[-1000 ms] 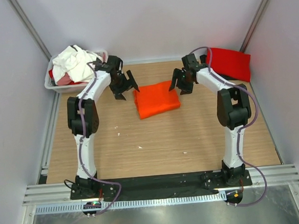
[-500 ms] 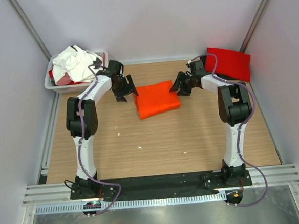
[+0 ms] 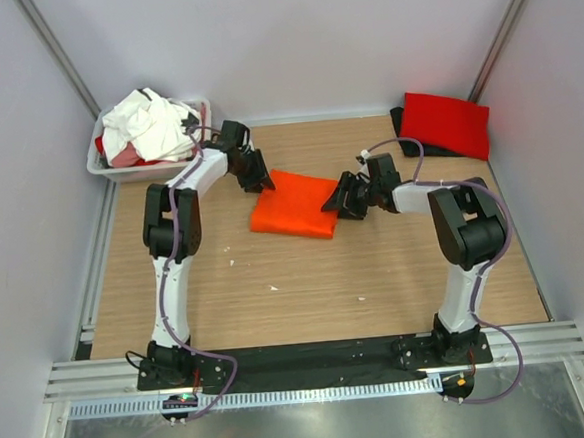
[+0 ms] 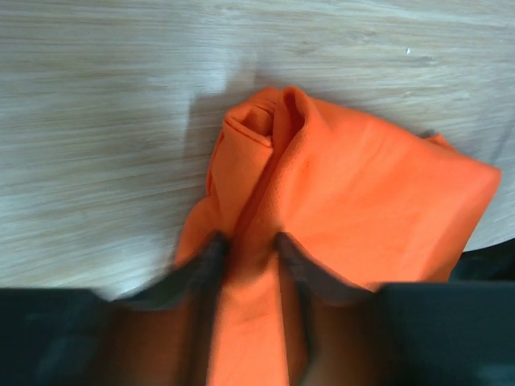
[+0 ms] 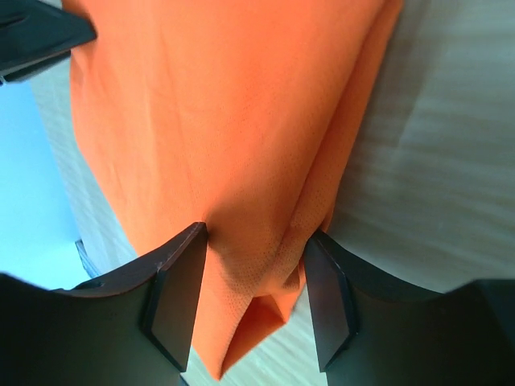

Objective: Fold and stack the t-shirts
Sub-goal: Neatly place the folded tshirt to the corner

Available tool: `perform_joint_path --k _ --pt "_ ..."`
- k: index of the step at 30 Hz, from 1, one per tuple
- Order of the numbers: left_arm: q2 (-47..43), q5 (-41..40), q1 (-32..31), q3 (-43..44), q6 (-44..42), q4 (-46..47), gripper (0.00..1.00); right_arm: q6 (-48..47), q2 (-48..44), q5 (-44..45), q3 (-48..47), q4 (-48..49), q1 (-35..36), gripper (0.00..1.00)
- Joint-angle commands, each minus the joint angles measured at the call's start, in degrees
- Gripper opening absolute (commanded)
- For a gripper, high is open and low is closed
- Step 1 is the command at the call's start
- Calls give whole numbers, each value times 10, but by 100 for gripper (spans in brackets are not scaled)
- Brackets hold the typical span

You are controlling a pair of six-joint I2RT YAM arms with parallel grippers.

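Top view: left gripper (image 3: 262, 181) is closing on the folded orange shirt (image 3: 289, 207), right gripper is open around its right end, red shirt (image 3: 448, 123) looks done, white shirts (image 3: 150, 124) in the tub (image 3: 96, 164) wait

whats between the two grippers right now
The orange shirt, with the left gripper closing on its left end and the right gripper open around its right end; the top view shows it.

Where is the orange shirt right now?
The orange shirt lies folded in the middle of the table, top view, the left gripper closing on its left end, its right end between the right gripper's open fingers.
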State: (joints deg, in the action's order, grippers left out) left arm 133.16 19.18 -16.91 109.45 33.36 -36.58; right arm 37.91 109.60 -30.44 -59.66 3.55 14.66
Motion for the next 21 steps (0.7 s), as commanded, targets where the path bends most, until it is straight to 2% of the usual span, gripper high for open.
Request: perform_joint_path --k 1,4,7,12,17,21 --pt "-25 13 -19 -27 -28 46 22 -4 -46 14 28 10 4 60" --pt "-42 1 -18 -75 -20 70 1 -48 -95 68 25 -65 -1 70" --pt "-41 2 -18 -73 -22 67 0 -64 -138 95 32 -99 -24 75" --pt "-27 -2 -18 -50 -32 51 0 -68 -155 92 44 -103 -72 80" --pt "-3 -1 -19 -29 -39 32 0 -64 -87 87 19 -79 -89 79" --pt "25 -6 -18 -6 -43 11 0 -50 -8 64 -19 -54 -89 74"
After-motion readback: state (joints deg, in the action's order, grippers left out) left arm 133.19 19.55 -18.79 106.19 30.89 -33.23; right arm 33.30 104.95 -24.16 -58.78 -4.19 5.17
